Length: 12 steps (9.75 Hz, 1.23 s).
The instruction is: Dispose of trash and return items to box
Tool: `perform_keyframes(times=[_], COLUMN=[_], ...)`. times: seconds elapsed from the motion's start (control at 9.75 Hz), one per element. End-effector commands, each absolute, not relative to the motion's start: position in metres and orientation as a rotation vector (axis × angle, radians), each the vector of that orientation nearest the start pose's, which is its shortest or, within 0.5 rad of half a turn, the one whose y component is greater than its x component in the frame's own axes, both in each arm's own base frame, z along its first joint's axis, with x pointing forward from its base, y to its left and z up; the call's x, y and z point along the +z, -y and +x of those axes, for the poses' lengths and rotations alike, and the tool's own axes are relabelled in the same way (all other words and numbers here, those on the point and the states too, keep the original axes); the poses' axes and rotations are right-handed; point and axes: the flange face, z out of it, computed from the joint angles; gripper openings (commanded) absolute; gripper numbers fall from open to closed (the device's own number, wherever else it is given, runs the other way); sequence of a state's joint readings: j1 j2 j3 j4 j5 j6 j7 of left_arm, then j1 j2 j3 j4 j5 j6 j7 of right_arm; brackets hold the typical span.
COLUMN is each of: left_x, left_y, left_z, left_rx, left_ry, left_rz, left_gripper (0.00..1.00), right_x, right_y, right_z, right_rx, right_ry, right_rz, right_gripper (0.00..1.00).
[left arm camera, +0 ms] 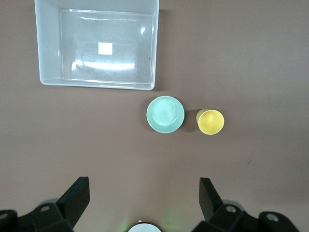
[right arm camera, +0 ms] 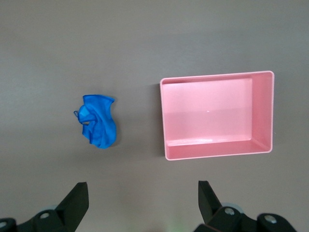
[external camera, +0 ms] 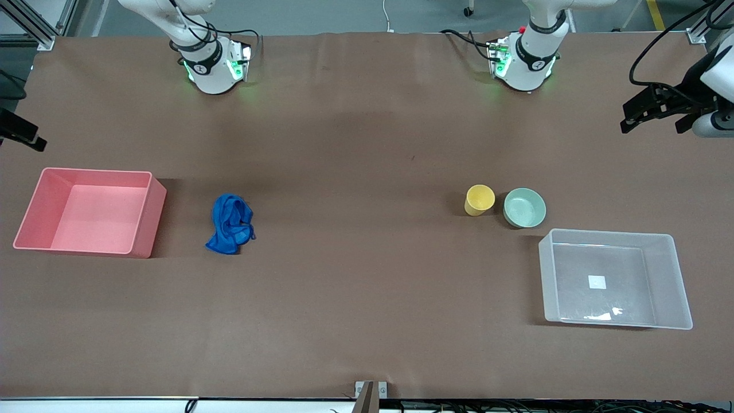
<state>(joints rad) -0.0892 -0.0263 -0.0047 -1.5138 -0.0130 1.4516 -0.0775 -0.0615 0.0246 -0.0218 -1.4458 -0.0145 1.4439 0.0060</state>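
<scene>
The blue rag lies bunched on the table beside the pink bin; it also shows in the right wrist view. The yellow cup stands upright next to the mint-green bowl, both just farther from the front camera than the clear box. The left wrist view shows the cup, the bowl and the box, which is empty apart from its white label. My left gripper is open and empty, high over the left arm's end. My right gripper is open and empty, high over the right arm's end.
An empty pink bin stands at the right arm's end of the table. The brown table cover runs between the rag and the cup. Both arm bases stand along the edge farthest from the front camera.
</scene>
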Motion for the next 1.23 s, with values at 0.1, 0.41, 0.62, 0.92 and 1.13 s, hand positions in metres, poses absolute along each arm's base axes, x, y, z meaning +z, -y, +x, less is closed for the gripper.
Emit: perform_keyframes(times=[0.1, 0.41, 0.62, 0.92, 1.13], left_x=[0.561, 0.446, 0.367, 0.269, 0.219], left_y=[0.044, 0.041, 0.038, 0.035, 0.034], left_z=[0.533, 0.523, 0.507, 0.502, 0.504], left_rx=[0.085, 0.054, -0.021, -0.065, -0.058], left_ry=[-0.037, -0.029, -0.017, -0.007, -0.004], left_rz=[-3.145, -3.146, -3.149, -3.147, -3.144], left_gripper=[1.00, 0.99, 0.99, 0.99, 0.99], right_x=[0.566, 0.410, 0.310, 0.225, 0.201], right_y=[-0.042, -0.079, -0.083, -0.089, -0.091], right_z=[0.573, 0.581, 0.575, 0.570, 0.564], right_rx=[0.046, -0.040, -0.017, 0.082, 0.104], right_ry=[-0.160, -0.075, -0.062, -0.022, 0.021], right_rz=[-3.159, -3.135, -3.116, -3.114, -3.129], right_gripper=[1.00, 1.00, 1.00, 1.00, 1.00])
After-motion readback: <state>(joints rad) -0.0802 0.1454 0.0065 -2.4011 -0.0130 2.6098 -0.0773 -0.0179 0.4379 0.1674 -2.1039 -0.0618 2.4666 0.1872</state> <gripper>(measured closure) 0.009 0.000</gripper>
